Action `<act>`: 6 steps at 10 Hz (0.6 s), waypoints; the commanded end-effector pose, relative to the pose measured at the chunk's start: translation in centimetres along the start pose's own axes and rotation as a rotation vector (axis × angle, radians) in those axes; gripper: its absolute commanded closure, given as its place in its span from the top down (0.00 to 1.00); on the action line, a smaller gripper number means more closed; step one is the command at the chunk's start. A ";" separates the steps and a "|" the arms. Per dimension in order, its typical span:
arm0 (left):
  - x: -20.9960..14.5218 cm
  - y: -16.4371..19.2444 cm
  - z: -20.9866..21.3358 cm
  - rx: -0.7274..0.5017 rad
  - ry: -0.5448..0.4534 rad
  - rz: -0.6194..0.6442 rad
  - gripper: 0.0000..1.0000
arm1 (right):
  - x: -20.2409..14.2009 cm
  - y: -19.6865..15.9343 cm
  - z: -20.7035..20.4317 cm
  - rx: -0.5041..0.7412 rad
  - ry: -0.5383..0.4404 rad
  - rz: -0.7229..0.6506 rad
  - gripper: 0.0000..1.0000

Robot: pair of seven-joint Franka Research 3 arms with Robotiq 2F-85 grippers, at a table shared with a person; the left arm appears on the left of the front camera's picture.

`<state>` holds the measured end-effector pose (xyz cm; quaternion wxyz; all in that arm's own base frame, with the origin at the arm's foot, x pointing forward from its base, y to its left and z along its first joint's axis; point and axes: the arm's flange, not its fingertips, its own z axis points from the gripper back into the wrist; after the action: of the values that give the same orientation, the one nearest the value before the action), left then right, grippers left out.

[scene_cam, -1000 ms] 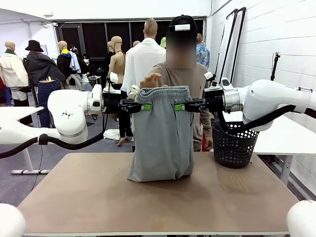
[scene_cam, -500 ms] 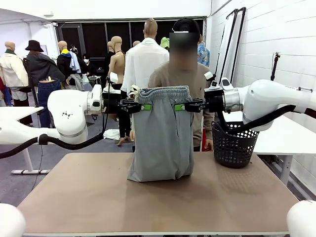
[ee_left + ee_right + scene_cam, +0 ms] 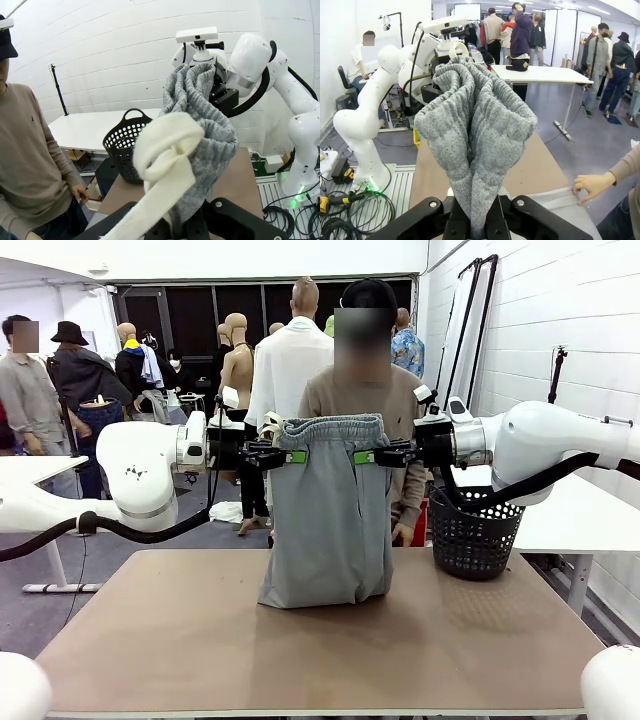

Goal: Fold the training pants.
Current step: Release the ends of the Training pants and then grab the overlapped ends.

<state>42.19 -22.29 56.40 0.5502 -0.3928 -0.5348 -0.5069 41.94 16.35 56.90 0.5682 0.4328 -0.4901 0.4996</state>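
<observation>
Training pants unchanged: hanging with the bottom slumped on the surface, left fingers and right fingers still clenched on opposite ends of the waistband, held level well above it. Only change is behind: the person's hand, up at the waistband a second ago, is now down at their side. Reads as the person done adjusting, so the robot looks clear to lower and lay the fold.

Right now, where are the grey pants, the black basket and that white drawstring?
training pants (image 3: 330, 520), front view, middle of the hanging grey cloth.
basket (image 3: 480, 540), front view, its perforated black wall.
drawstring (image 3: 167, 142), left wrist view, the pale knot.
</observation>
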 end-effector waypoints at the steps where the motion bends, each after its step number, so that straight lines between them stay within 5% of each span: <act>1: 0.1 -0.1 -0.2 -0.002 0.005 0.005 0.00 | 0.0 0.1 -0.1 0.001 0.002 0.001 0.00; 6: 0.1 -0.1 -0.2 -0.002 0.005 0.005 0.00 | 0.0 0.1 -0.1 0.001 0.002 0.001 0.00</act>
<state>42.19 -22.29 56.39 0.5502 -0.3929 -0.5348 -0.5069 41.94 16.35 56.90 0.5682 0.4328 -0.4901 0.4996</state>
